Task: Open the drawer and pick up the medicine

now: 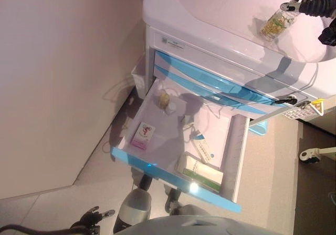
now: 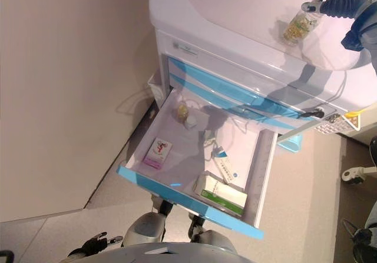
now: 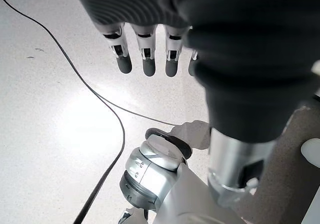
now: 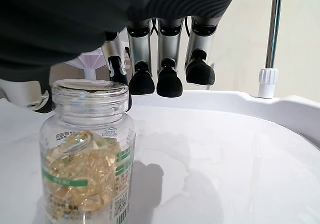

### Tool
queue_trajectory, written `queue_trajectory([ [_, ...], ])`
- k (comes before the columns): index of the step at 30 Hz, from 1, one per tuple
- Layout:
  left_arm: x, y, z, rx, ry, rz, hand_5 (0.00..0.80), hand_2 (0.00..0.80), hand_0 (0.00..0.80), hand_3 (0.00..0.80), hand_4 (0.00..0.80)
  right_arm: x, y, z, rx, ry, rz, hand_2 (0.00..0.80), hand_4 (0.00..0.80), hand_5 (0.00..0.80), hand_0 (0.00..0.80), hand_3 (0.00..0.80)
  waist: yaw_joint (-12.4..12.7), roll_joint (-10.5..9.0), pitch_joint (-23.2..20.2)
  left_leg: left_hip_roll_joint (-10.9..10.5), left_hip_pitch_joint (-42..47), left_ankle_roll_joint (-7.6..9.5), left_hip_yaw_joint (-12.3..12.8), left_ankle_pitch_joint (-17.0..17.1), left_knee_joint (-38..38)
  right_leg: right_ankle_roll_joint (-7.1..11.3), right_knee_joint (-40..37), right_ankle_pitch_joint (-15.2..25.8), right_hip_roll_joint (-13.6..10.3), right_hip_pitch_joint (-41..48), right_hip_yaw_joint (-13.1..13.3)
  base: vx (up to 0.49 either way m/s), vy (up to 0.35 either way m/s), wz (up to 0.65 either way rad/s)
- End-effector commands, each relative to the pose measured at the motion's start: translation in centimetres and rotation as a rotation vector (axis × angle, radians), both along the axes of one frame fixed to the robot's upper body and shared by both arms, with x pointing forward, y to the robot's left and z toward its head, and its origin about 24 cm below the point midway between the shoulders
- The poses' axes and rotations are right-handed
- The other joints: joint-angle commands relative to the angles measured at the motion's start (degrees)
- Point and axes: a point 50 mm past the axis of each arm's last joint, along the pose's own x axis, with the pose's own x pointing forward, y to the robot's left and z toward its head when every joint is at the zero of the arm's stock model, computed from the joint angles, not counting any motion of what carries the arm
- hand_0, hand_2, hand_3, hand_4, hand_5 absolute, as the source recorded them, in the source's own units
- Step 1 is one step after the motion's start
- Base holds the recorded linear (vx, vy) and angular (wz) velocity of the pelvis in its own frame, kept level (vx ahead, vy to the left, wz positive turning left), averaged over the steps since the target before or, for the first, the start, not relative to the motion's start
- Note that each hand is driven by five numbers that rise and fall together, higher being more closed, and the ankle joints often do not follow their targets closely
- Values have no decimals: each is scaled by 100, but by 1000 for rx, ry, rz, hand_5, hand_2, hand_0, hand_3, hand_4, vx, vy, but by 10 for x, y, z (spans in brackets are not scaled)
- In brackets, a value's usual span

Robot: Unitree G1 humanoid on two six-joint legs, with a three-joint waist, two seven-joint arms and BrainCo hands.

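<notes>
We see a white cart (image 1: pixel 173 43) with blue-fronted drawers standing on the floor, and its drawer (image 1: pixel 157 167) is pulled fully open. On the cart's top surface (image 1: pixel 220 9), toward its far right edge, a clear medicine bottle (image 1: pixel 276 23) full of amber capsules stands upright. Our right hand (image 1: pixel 313 2) hangs just beside it at cap height. In the right wrist view the bottle (image 4: pixel 87 154) stands free on the white surface, and the fingers (image 4: pixel 168 78) hang nearly closed behind its cap, opening and holding nothing. We cannot tell whether a fingertip brushes the cap.

Inside the open drawer lie several other items. A small round bottle (image 1: pixel 164 99) sits near the back left corner with a white cap (image 1: pixel 170 109) just beside it. A flat pink-and-white box (image 1: pixel 143 135) lies near the front left corner. A white-and-blue box (image 1: pixel 205 150) lies toward the right side, and a green-and-white box (image 1: pixel 200 173) rests against the blue front panel near the front right corner.

Our left hand (image 1: pixel 93 215) hangs low, well apart from the cart, over the floor (image 3: pixel 60 108). In its wrist view its fingers (image 3: pixel 148 51) point straight and slightly apart, empty.
</notes>
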Motion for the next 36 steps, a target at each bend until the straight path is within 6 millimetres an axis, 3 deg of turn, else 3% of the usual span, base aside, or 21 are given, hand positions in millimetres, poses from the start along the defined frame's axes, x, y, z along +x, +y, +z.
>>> queue_trajectory([
  [1, -8, 11, 3, 26, 31, -4, 0, 0, 0, 0, 0, 1, 9, 7, -37, -21, 33, 565, 565, 565, 565, 565, 71, -89, -60, -209, -155, -32, -330, -347, 40, 34, 516, -453, 229, 148, -22, 0, 0, 0],
  [2, -8, 11, 3, 26, 30, -6, 0, 0, 0, 0, 0, 1, 10, 6, -42, -20, 42, 461, 461, 461, 461, 461, 68, -91, -60, -211, -157, -30, -330, -350, 42, 33, 519, -456, 231, 146, -18, 0, 0, 0],
  [3, -8, 11, 3, 26, 28, -6, 0, 0, 0, 0, 0, 1, 12, 7, -39, -21, 52, 132, 132, 132, 132, 132, 64, -92, -56, -210, -158, -30, -329, -351, 44, 34, 523, -458, 230, 144, -15, 0, 0, 0],
  [4, -8, 11, 3, 26, 28, -6, 0, 0, 0, 0, 0, 0, 12, 7, -37, -24, 56, 0, 0, 0, 0, 0, 61, -90, -51, -209, -160, -30, -328, -348, 44, 33, 529, -458, 230, 138, -12, 0, 0, 0],
  [13, -9, 12, 3, 25, 28, -15, 0, 0, 0, 0, 0, -2, 15, 11, -44, -63, 74, 0, 0, 0, 0, 0, 2, -88, -56, -199, -141, -28, -281, -359, 44, 42, 549, -457, 231, 129, 33, 0, 0, 0],
  [22, -12, 11, 2, 15, 25, -16, 0, 0, 0, 0, 0, -13, 7, 35, 51, -220, 58, 0, 0, 0, 0, 0, -42, -40, -107, -197, -87, -37, -256, -363, 30, 51, 534, -454, 229, 169, 81, 0, 2, -1],
  [31, -23, 9, 1, 11, 47, -22, 0, 0, 0, 0, 0, -41, 0, 78, 273, -544, 119, 0, 0, 0, 0, 0, -100, -19, -218, -181, -11, -59, -230, -364, -8, 74, 509, -452, 226, 233, 105, 0, 0, 0],
  [36, -29, 7, -1, 5, 67, -29, 0, 0, 0, 0, 0, -55, -1, 91, 462, -648, 223, 0, 0, 0, 0, 0, -210, 9, -326, -184, 64, -56, -155, -401, 3, 83, 525, -462, 204, 266, 168, -12, 20, -3],
])
